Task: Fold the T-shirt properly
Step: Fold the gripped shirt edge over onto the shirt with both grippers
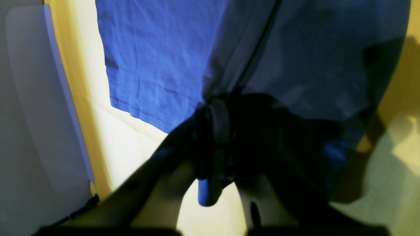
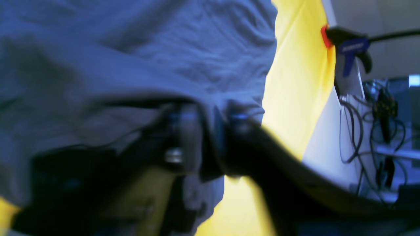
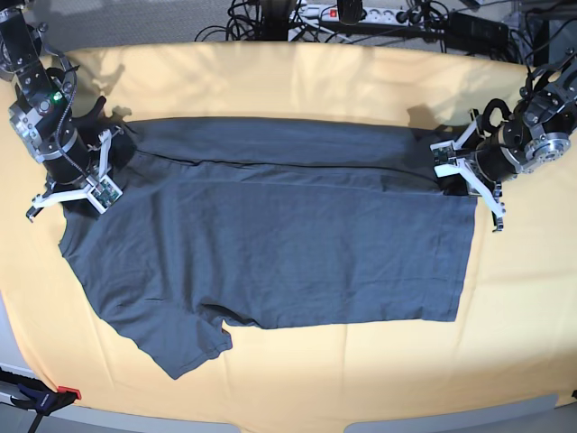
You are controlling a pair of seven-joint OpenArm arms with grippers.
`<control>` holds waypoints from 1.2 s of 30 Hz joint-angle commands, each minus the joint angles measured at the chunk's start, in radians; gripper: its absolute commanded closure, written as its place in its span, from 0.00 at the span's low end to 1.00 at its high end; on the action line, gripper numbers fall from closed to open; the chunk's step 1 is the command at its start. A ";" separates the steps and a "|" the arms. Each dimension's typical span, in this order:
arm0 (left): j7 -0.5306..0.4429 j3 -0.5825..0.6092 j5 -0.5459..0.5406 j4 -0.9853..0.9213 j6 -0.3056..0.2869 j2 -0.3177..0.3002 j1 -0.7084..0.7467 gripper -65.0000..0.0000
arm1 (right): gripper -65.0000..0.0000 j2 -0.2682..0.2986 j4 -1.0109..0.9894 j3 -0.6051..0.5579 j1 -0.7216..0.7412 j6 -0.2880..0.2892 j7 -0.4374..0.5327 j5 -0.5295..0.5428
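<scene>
Grey T-shirt [image 3: 270, 244] lies lengthwise between my grippers, partly lifted off the yellow surface [image 3: 297, 81].
My left gripper [image 3: 464, 171] pinches its hem end; my right gripper [image 3: 90, 180] sits at its shoulder, grip unclear.

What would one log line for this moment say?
T-shirt: partly lifted off yellow cloth, far long edge folded in | left pincer: at hem end of fold | right pincer: at shoulder end | near sleeve unfolded

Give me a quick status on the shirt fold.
Both grippers at the folded far edge, grip unclear. T-shirt partly lifted off yellow cloth, far strip folded over. Nothing in the way.
</scene>
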 commanded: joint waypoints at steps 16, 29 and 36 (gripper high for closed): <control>0.120 -0.012 -0.072 0.023 0.032 -0.046 -0.014 0.34 | 0.29 0.012 0.133 0.010 0.041 0.006 -0.226 -0.006; 0.170 -0.012 -0.200 0.055 -0.418 -0.085 0.056 0.41 | 0.36 0.026 0.195 0.010 -0.240 0.099 -0.256 0.024; 0.139 -0.012 -0.024 -0.006 -0.275 -0.083 0.109 0.41 | 0.36 0.025 0.195 0.010 -0.267 0.073 -0.250 0.024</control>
